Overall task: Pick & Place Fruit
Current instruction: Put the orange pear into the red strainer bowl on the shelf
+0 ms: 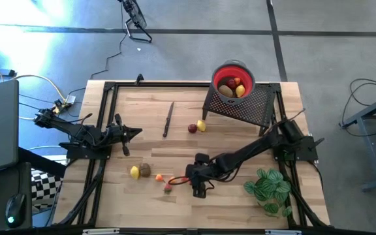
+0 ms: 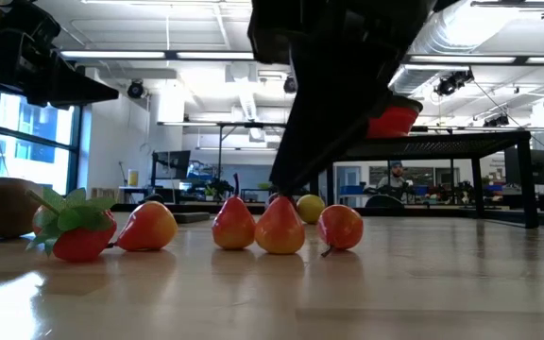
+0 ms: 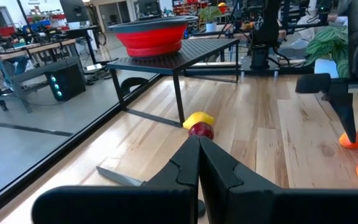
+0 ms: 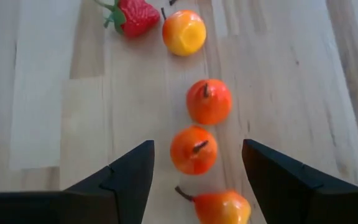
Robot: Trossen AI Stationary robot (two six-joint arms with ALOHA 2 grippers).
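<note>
- The right gripper (image 4: 196, 171) hangs low over the table (image 1: 175, 140) with its fingers spread wide and nothing between them; an orange-red pear (image 4: 194, 149) lies in the gap, one of a row of small fruit (image 1: 167, 181) at about 7 o'clock from the table's middle
- Also in that row are a second orange pear (image 4: 209, 101), a yellow-orange piece (image 4: 184, 33) and a strawberry (image 4: 133, 15), each just beside the next
- A yellow piece (image 1: 134, 172) and a brown one (image 1: 145, 170) sit touching at 9 o'clock of the row; a red and a yellow piece (image 1: 197, 126) lie near the centre
- More fruit fills the red bowl (image 1: 234, 70) on a dark mesh stand (image 1: 247, 104) at 1 o'clock
- Judged by their gloss, the pieces look light, hard and slick, apt to roll; take the pear across its broad belly, clear of the stem
- Neighbours crowd close, so a wide approach may nudge them
- The left gripper (image 3: 199, 152) waits at 9 o'clock, fingers pressed together, empty
</note>
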